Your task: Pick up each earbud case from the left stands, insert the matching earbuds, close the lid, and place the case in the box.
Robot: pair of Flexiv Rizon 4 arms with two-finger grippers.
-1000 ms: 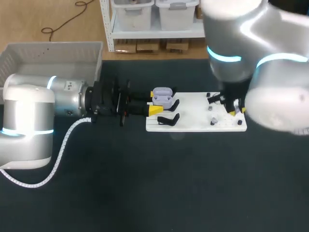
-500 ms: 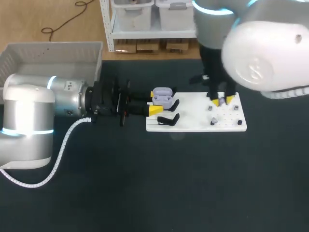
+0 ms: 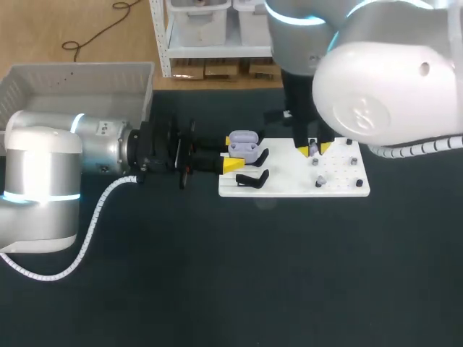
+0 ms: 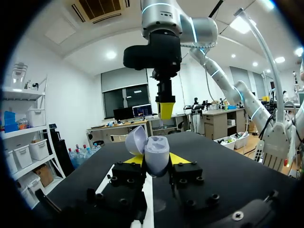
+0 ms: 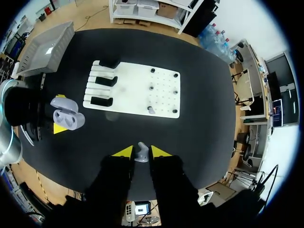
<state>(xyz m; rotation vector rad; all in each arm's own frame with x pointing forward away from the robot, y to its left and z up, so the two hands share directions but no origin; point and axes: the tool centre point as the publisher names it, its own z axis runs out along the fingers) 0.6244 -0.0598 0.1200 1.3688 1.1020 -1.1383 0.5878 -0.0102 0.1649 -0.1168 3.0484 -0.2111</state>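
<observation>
Right gripper (image 5: pixel 141 154) hangs high over the flat white plastic board (image 3: pixel 340 189). Its yellow-tipped fingers are drawn nearly together and pinch a small pale grey earbud (image 5: pixel 141 148) from two sides. In the head view its tips sit over the board's far edge, about midway along it.

Left gripper (image 4: pixel 156 160) lies level with the table and points at the board's left end. Its fingers are clamped on either side of a rounded lavender plastic earbud case (image 3: pixel 244 148). The case's lid is tipped back and open, and the two hollows inside are visible in the right wrist view. The case is held above the board's left end, over the stands.

On the board's left end is a row of black stands (image 5: pixel 105 80), three of them in the right wrist view. Toward the right end, one small grey piece (image 5: pixel 151 110) sits on the board near its near edge, and dark pegs (image 5: pixel 176 75) mark the corners.

Well apart from the board, beyond its left end and farther back on the table, sits a light grey open plastic box (image 3: pixel 72 79).
</observation>
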